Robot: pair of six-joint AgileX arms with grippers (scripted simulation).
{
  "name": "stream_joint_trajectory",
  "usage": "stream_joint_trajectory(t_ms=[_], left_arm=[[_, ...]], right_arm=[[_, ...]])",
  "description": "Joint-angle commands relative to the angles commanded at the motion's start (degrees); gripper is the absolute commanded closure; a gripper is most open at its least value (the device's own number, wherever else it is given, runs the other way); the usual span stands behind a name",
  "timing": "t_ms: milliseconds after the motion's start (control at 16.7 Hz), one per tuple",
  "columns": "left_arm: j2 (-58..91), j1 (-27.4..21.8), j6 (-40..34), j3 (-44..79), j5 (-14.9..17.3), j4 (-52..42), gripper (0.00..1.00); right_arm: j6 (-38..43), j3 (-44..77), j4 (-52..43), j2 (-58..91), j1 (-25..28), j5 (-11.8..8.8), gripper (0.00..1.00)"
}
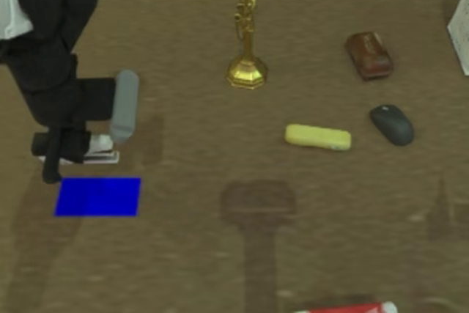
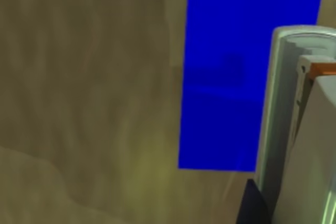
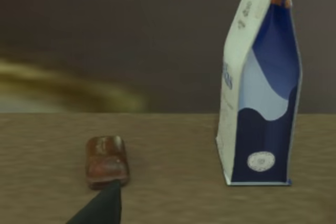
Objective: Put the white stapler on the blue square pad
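Observation:
My left gripper (image 1: 73,153) is shut on the white stapler (image 1: 123,111), holding it near one end at the table's left side. The stapler hangs just above the table, tilted, and casts a shadow beside it. It sits just beyond the far edge of the blue square pad (image 1: 97,196). In the left wrist view the stapler (image 2: 294,129) fills the right side, next to a dark fingertip (image 2: 253,205), and overlaps the pad (image 2: 231,77). My right arm is out of the top view, parked at the far right.
A gold candle holder (image 1: 247,71) stands at the back middle. A brown case (image 1: 370,55), a dark mouse (image 1: 392,124) and a yellow bar (image 1: 317,137) lie on the right. A red-and-white tube (image 1: 348,308) lies at the front edge. A blue-and-white bag (image 3: 262,103) stands far right.

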Motion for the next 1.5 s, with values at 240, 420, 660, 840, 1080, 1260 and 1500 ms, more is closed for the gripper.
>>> stream_joint_trajectory(t_ms=[240, 420, 660, 840, 1080, 1260, 1500], left_arm=[[3.71, 0.11, 0.34, -6.58, -0.03, 10.84, 1.0], [5.38, 0.11, 0.61, -9.37, 0.02, 14.8, 1.0], [5.45, 0.11, 0.63, -9.46, 0.02, 14.93, 1.0], [5.45, 0.11, 0.63, -9.46, 0.02, 14.93, 0.77], [5.45, 0.11, 0.63, -9.46, 0.02, 14.93, 0.47], [5.45, 0.11, 0.63, -9.46, 0.02, 14.93, 0.25], [5.45, 0.11, 0.63, -9.46, 0.02, 14.93, 0.0]], right_arm=[[0.0, 0.0, 0.0, 0.0, 0.0, 0.0, 0.0], [0.0, 0.0, 0.0, 0.0, 0.0, 0.0, 0.0], [0.0, 0.0, 0.0, 0.0, 0.0, 0.0, 0.0], [0.0, 0.0, 0.0, 0.0, 0.0, 0.0, 0.0], [0.0, 0.0, 0.0, 0.0, 0.0, 0.0, 0.0], [0.0, 0.0, 0.0, 0.0, 0.0, 0.0, 0.0], [0.0, 0.0, 0.0, 0.0, 0.0, 0.0, 0.0]])
